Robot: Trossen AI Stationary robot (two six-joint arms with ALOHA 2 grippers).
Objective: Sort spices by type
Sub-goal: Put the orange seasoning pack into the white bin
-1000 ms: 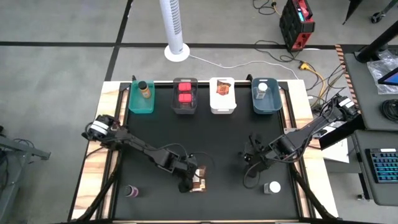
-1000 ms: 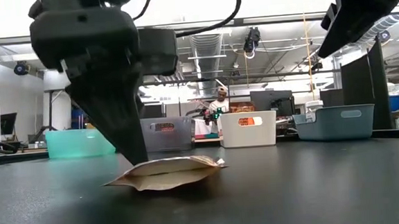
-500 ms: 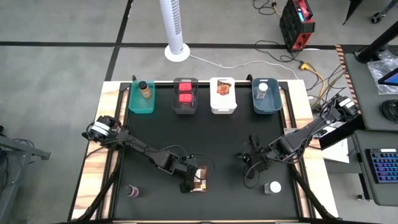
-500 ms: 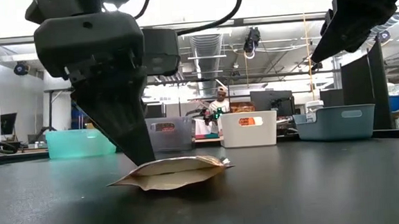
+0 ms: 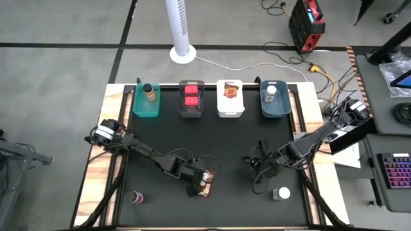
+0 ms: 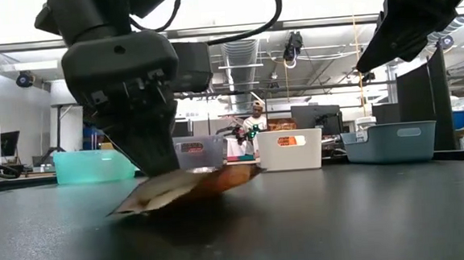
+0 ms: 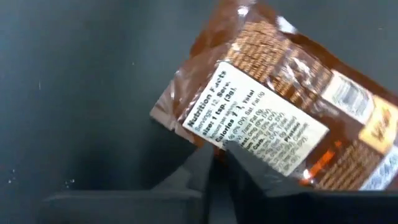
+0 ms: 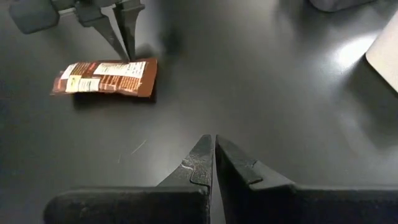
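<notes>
Orange-brown spice packet (image 6: pixel 189 186) is pinched at its edge by left gripper (image 6: pixel 160 168), one end lifted; transfer to white bin (image 5: pixel 230 98) is judged next. Right gripper (image 8: pixel 213 149) is pressed together, idle.

One camera looks straight down on the whole surface (image 5: pixel 160 128); another sits level at its edge. Both wrist cameras, close in, share the packet (image 8: pixel 106 78).
</notes>
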